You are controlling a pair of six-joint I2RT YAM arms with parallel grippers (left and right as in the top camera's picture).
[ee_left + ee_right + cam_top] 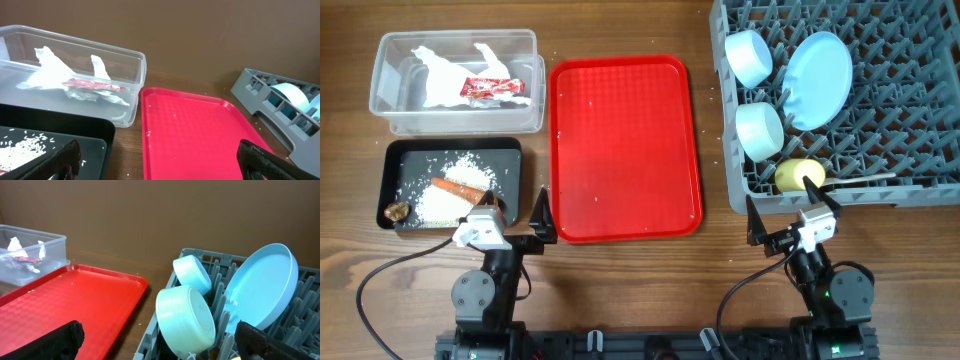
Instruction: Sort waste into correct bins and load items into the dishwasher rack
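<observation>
The grey dishwasher rack [900, 110] at the right holds two pale bowls [750, 55] [758, 128], the pale blue plate [820, 78], the yellow cup [798, 175] and a white spoon [860, 181]. The clear tub [390, 110] at the back left holds the white napkin [445, 78] and the red-and-white wrapper [492, 88]. The black tray [515, 150] holds rice [455, 185], the orange stick [458, 186] and a brown scrap [396, 211]. My left gripper [515, 215] is open and empty at the front left. My right gripper [790, 218] is open and empty in front of the rack.
A large red serving tray [625, 150] lies in the middle, bare but for a few rice grains. It also shows in the left wrist view [195, 135] and the right wrist view [65, 305]. Brown wooden table all round.
</observation>
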